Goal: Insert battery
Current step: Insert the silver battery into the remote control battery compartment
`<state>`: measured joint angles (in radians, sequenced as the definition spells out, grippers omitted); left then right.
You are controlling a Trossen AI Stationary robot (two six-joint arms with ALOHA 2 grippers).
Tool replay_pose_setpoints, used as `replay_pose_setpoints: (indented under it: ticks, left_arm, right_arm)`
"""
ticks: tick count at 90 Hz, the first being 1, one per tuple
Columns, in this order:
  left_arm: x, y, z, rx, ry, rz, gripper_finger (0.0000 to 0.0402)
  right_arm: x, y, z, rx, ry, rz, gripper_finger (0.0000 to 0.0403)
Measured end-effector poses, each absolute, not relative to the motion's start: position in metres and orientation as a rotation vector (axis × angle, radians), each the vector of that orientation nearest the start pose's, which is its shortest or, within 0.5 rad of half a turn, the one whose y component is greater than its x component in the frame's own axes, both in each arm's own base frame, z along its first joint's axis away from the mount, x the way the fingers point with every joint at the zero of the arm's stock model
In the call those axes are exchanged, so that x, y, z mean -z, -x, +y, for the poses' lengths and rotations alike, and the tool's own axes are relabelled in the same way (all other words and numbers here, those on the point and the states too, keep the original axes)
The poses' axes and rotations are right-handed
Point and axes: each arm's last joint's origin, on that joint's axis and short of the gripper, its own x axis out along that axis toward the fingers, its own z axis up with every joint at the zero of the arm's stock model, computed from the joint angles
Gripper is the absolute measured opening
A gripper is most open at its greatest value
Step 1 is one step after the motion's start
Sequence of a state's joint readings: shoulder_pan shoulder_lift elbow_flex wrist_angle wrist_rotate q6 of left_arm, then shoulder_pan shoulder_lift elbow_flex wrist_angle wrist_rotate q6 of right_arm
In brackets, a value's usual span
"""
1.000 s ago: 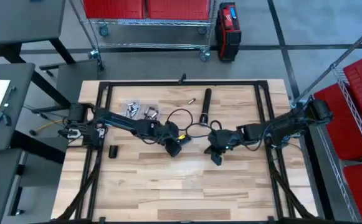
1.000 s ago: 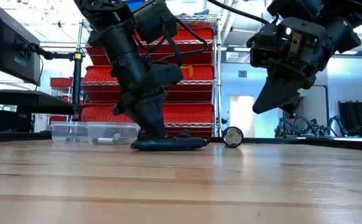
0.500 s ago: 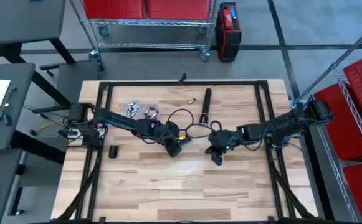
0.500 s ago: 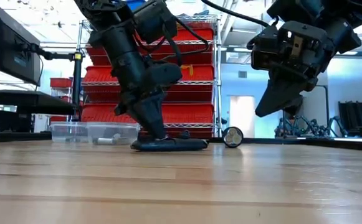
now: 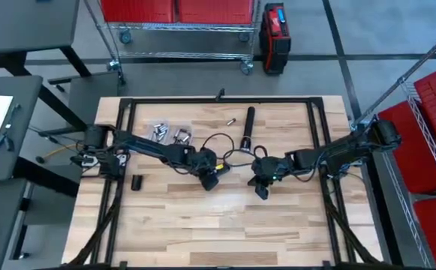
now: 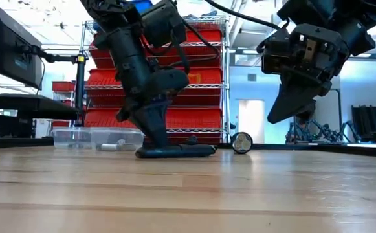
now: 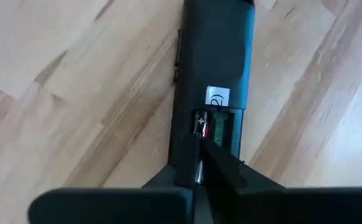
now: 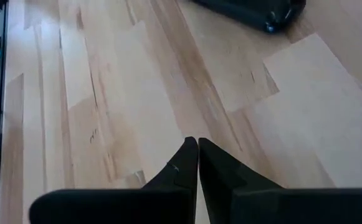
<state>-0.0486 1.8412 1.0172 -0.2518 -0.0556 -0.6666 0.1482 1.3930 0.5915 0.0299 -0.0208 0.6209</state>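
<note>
My left pincer (image 7: 199, 171) is down at the middle of the worktop (image 5: 202, 225), pressed onto the black remote (image 7: 215, 74) that lies flat near the centre of the high view. Through my left wrist camera the remote runs up the middle of the frame with its back cover off, so the open battery bay faces up toward me. My fingers are nearly together at the lower centre of that frame, pinching a slim battery (image 7: 197, 168) whose silver end shows between them; I judge I am seating it into the bay, though the fingers hide how deep it sits. I come at it from above so the remote stays trapped against the wood while I push. My right pincer (image 8: 197, 163) hangs clear of the wood just right of centre, fingers clenched on nothing, waiting out of the way. Spare batteries (image 5: 157, 133) lie in a clear tray (image 6: 97, 137) at the upper left of the worktop, and a black flashlight (image 5: 248, 126) rests at upper centre, well apart from my work.
</note>
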Motion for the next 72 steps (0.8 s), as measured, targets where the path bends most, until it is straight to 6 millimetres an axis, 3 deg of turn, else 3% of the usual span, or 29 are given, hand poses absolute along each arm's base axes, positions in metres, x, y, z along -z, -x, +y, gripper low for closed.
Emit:
replay_pose_setpoints:
  ticks: [27,48,59,72]
  left_arm:
    - [-0.181,-0.35,0.0,-0.296,0.508,0.924,0.0006]
    - [-0.226,-0.349,0.019,-0.233,0.568,0.899,0.0089]
    - [-0.258,-0.335,0.04,-0.289,0.547,0.986,0.0126]
    - [-0.284,-0.304,0.07,-0.441,0.421,1.115,0.0131]
  right_arm:
    - [-0.162,-0.253,0.038,0.082,-0.54,0.793,0.0004]
    - [-0.162,-0.253,0.036,0.089,-0.543,0.791,0.0004]
    - [-0.162,-0.255,0.031,0.105,-0.549,0.779,0.0004]
    - [-0.163,-0.256,0.019,0.146,-0.568,0.757,0.0004]
